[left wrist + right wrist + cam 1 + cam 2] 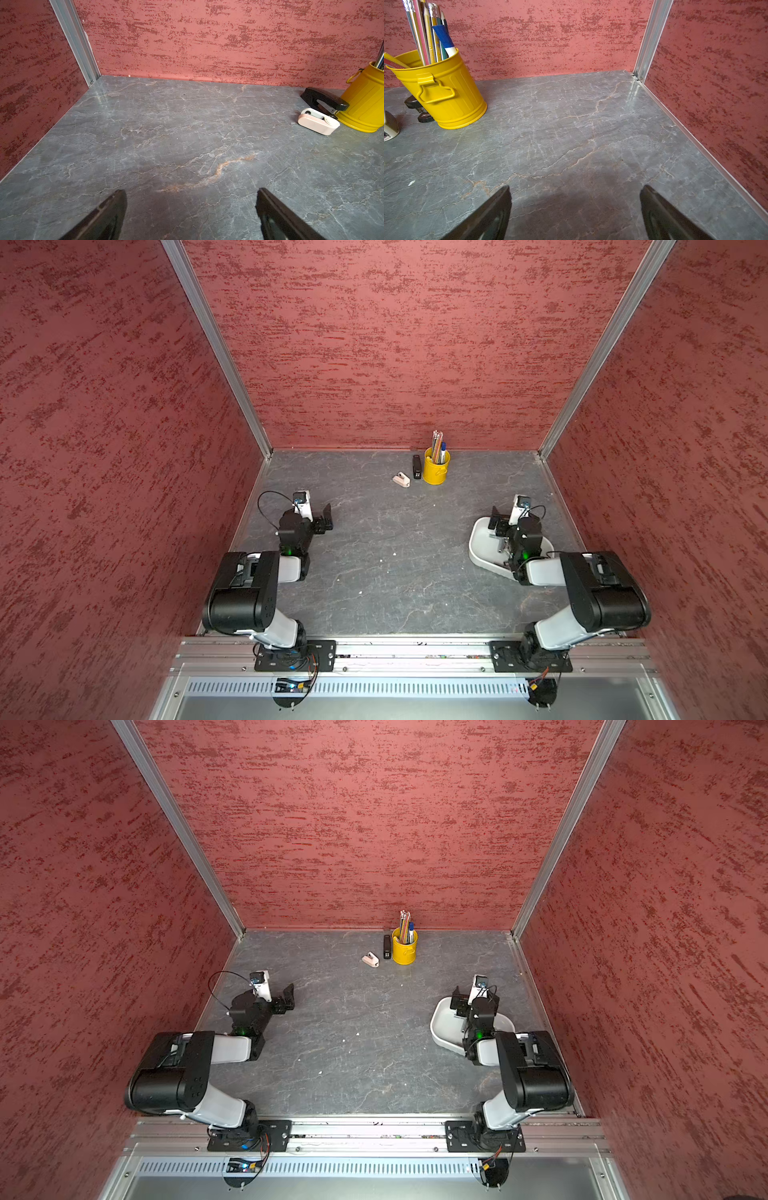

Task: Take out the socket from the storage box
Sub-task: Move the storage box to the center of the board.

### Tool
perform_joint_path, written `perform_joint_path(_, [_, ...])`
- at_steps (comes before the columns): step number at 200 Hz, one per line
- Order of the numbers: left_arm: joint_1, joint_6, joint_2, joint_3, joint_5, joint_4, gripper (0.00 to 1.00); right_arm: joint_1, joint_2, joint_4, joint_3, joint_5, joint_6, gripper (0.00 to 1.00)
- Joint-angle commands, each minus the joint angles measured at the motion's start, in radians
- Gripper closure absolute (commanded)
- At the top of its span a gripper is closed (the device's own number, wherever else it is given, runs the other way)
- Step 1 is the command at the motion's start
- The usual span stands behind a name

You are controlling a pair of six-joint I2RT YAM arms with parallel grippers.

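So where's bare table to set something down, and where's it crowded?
Free: the wide middle of the table between the left gripper and right gripper, plus both far corners. Crowded: back centre, where cup, stapler and pink dispenser cluster, and the right side, where the right arm hangs over the box.

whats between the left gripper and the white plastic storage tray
Only bare grey marbled tabletop, apart from tiny white specks, lies between the left gripper and the shallow white plastic storage tray; both top views show it.
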Motion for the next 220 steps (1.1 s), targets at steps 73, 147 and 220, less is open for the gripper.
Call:
perform_joint_path(73, [-0.003, -0.001, 0.000, 0.006, 0.004, 0.004, 0.00, 0.004, -0.003, 0.020, 0.017, -0.014, -0.009, 0.02])
perform_joint_path(147, [-0.125, 0.057, -0.234, -0.063, -0.262, -0.037, 0.00, 0.009, -0.045, -0.025, 0.023, 0.020, -0.005, 0.01])
perform_joint_path(220, [-0.057, -0.417, -0.630, 0.235, -0.060, -0.882, 0.00, 0.107, -0.404, -0.900, 0.370, 0.161, 0.221, 0.01])
